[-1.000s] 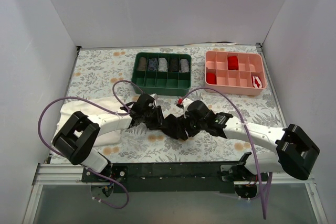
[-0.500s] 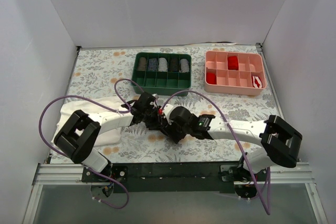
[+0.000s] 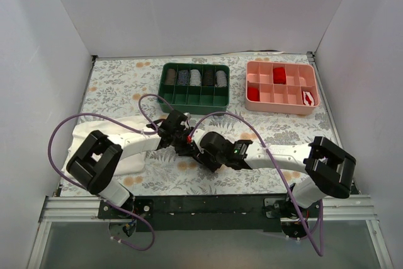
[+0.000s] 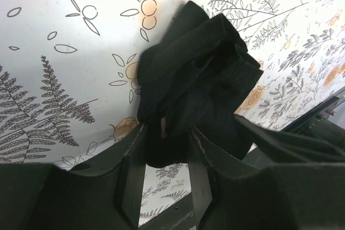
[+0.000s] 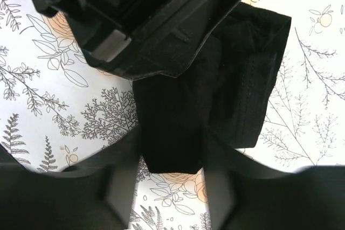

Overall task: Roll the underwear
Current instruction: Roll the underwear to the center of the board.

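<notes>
The underwear (image 3: 196, 149) is a bunched black bundle on the floral table, just in front of the green tray. In the left wrist view it is a crumpled black lump (image 4: 199, 74). My left gripper (image 3: 182, 142) (image 4: 164, 146) is partly open at its near edge. My right gripper (image 3: 205, 154) (image 5: 172, 149) is closing on a folded black flap (image 5: 248, 79) from the other side. The two grippers nearly touch, and the left gripper's body (image 5: 140, 20) fills the top of the right wrist view.
A green tray (image 3: 194, 104) with several rolled items stands behind the grippers. A pink tray (image 3: 281, 111) with small red rolls (image 3: 279, 74) is at the back right. A larger white cloth (image 3: 129, 159) lies at the left under the left arm.
My right gripper has moved left, up against the left gripper. The black underwear between them has bunched into a shorter bundle. The left gripper has barely moved.
</notes>
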{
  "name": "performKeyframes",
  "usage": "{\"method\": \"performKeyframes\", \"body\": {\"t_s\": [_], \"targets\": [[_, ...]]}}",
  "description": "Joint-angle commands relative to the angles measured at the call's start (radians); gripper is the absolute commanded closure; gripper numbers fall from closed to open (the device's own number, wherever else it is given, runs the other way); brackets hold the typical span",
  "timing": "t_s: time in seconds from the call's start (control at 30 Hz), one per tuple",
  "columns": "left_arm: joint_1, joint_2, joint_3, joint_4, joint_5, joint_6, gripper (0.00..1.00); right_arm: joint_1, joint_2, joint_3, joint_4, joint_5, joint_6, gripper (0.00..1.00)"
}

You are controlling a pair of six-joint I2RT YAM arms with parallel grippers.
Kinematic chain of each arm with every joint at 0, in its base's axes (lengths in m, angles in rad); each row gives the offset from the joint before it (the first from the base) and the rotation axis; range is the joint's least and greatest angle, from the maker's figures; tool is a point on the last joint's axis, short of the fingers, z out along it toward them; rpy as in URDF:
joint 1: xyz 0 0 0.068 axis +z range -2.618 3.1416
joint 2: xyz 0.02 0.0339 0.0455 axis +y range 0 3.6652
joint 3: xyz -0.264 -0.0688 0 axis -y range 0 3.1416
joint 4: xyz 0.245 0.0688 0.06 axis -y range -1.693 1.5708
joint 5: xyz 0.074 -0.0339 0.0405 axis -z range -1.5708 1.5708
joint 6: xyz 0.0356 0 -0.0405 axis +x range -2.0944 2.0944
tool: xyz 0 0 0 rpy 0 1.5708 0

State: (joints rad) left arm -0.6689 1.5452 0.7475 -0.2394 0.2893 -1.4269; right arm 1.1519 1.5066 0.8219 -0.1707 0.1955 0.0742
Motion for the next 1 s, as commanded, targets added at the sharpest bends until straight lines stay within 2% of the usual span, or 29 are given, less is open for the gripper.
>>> {"method": "performKeyframes", "body": {"t_s": [0.0,0.03,0.07,0.1,0.23,0.33,0.43,0.6,0.97], "targets": [[0.003,0.024,0.013,-0.043,-0.035,0.029,0.67,0.009,0.017,0.01,0.04,0.016,0.001,0.55],[0.005,0.027,0.015,-0.043,-0.033,0.031,0.68,0.009,0.021,0.01,0.039,0.015,0.002,0.59],[0.003,0.027,0.016,-0.044,-0.03,0.033,0.67,0.009,0.027,0.006,0.04,0.013,0.007,0.68],[0.003,0.03,0.019,-0.046,-0.032,0.036,0.67,0.009,0.029,0.006,0.046,0.007,0.01,0.72],[0.009,0.023,0.03,-0.069,-0.055,0.045,0.65,0.011,0.044,0.003,0.06,-0.063,0.044,0.82],[0.023,0.0,0.036,-0.089,-0.078,0.045,0.59,0.005,0.047,-0.012,0.094,-0.12,0.097,0.82],[0.049,-0.049,0.042,-0.11,-0.11,0.037,0.4,-0.003,0.055,-0.021,0.12,-0.171,0.162,0.82],[0.098,-0.141,0.029,-0.136,-0.15,0.022,0.25,-0.047,0.052,-0.053,0.192,-0.283,0.246,0.82],[0.115,-0.307,-0.057,-0.14,-0.144,0.011,0.24,-0.234,0.081,-0.116,0.361,-0.636,0.38,0.81]]}}
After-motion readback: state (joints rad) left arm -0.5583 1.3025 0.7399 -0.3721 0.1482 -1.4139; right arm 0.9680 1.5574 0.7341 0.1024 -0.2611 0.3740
